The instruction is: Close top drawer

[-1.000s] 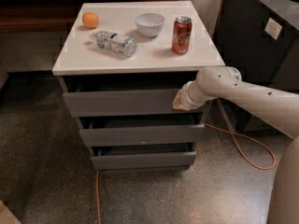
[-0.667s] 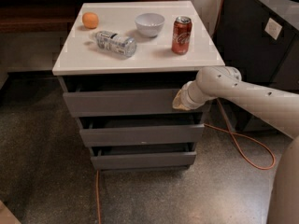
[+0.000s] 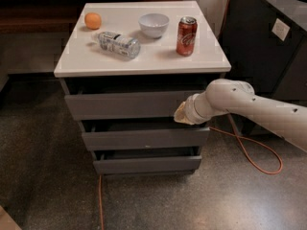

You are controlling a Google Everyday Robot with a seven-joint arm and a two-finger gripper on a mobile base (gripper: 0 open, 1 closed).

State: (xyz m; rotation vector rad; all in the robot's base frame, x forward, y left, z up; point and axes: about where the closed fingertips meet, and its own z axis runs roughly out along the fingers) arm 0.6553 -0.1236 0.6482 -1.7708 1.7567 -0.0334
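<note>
The top drawer (image 3: 124,104) is the tallest grey front of the cabinet, just under the white top. It stands a little out from the cabinet, with a dark gap above it. My gripper (image 3: 181,114) is at the end of the white arm coming in from the right. It is in front of the right end of the top drawer, near its lower edge.
On the white top (image 3: 144,56) lie an orange (image 3: 93,20), a plastic bottle on its side (image 3: 119,44), a white bowl (image 3: 153,24) and a red can (image 3: 186,36). Two shorter drawers (image 3: 144,140) sit below, slightly out. An orange cable (image 3: 254,152) runs on the floor at right. A dark cabinet (image 3: 268,42) stands at right.
</note>
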